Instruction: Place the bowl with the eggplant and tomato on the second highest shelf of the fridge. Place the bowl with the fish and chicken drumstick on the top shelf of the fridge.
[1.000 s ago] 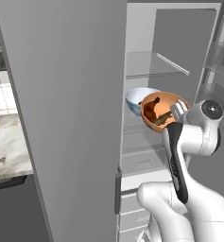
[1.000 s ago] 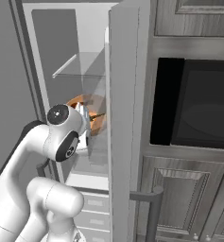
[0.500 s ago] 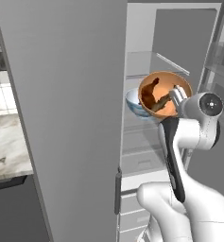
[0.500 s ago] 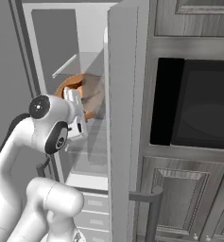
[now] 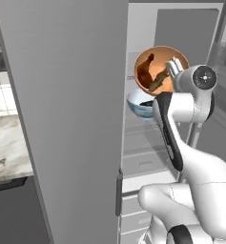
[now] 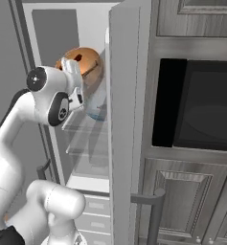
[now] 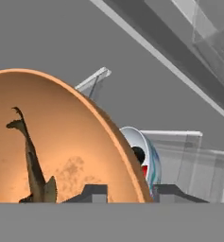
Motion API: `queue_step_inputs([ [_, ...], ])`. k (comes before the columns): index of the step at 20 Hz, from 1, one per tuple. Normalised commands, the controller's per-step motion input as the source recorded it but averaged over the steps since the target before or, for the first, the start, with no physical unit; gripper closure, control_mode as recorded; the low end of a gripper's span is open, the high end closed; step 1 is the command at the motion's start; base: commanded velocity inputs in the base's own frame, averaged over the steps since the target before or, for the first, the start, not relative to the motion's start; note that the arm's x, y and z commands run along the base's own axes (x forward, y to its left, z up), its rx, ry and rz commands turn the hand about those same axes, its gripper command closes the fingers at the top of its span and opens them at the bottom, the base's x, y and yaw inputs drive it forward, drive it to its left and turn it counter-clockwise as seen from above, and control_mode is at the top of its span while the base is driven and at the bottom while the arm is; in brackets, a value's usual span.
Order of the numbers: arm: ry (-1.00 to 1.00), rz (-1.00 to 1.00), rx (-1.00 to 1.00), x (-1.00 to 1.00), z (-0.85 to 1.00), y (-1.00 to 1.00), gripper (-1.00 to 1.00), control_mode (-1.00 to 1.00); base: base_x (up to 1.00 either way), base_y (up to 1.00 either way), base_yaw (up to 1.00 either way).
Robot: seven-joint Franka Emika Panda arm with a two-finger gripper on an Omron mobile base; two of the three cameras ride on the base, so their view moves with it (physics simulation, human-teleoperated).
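The gripper (image 7: pixel 127 193) straddles the rim of the orange-brown bowl (image 5: pixel 158 68), a finger on each side, though whether it clamps cannot be told. That bowl is tilted steeply inside the open fridge (image 5: pixel 190 28), just above the white bowl (image 5: pixel 139 106) resting on a glass shelf (image 6: pixel 84 125).

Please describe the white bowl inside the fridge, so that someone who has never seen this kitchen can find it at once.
Look into the open fridge, at the glass shelf about halfway up. The white bowl with a pale blue tint sits there, holding something dark. It is lower and paler than the orange-brown bowl that the gripper holds tilted just above it.
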Motion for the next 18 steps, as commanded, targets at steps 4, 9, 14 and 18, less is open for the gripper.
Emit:
queue_step_inputs([
  [4,0.0,0.0,0.02,0.82,0.59,-0.04,1.0,-1.0,0.0,0.0,0.0],
  [9,-0.2,0.01,0.02,-0.44,0.1,0.07,1.0,-1.0,0.0,0.0,0.0],
  [14,-0.11,-0.04,0.08,0.12,-0.01,0.03,1.0,-1.0,0.0,0.0,0.0],
  [18,0.0,-0.28,0.33,0.14,0.0,0.03,1.0,-1.0,0.0,0.0,0.0],
])
